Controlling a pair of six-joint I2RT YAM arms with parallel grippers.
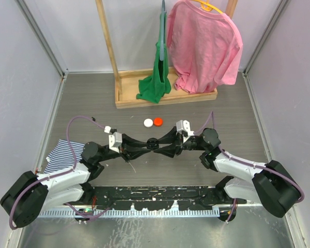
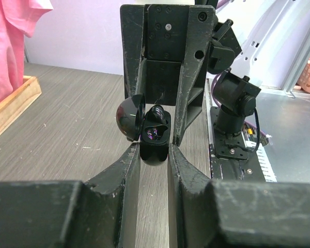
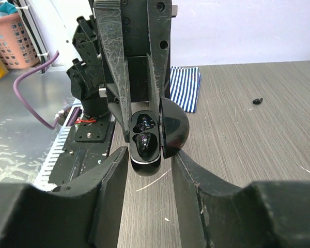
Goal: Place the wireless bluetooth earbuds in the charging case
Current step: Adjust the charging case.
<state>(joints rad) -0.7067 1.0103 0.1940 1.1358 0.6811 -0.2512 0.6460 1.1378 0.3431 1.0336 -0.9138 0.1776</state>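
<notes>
At the centre of the table (image 1: 232, 119), we see the left gripper (image 2: 154, 155) clamped on the case (image 2: 154, 139) (lid (image 2: 128, 118) open). The case lies lengthwise, straight ahead between the parted, empty jaws of the right gripper (image 3: 150, 160), with one earbud (image 3: 143, 145) seated.

**Grey wood-grain table (image 1: 93, 98), seen from above**
A wooden rack base (image 1: 144, 101) is set at 12 o'clock. A white disc (image 1: 148, 123) and a red disc (image 1: 158, 122) are laid touching near the centre. A striped cloth (image 1: 62, 155) is spread at 8 o'clock. A small black piece (image 3: 257, 101) is seen apart from it.
</notes>
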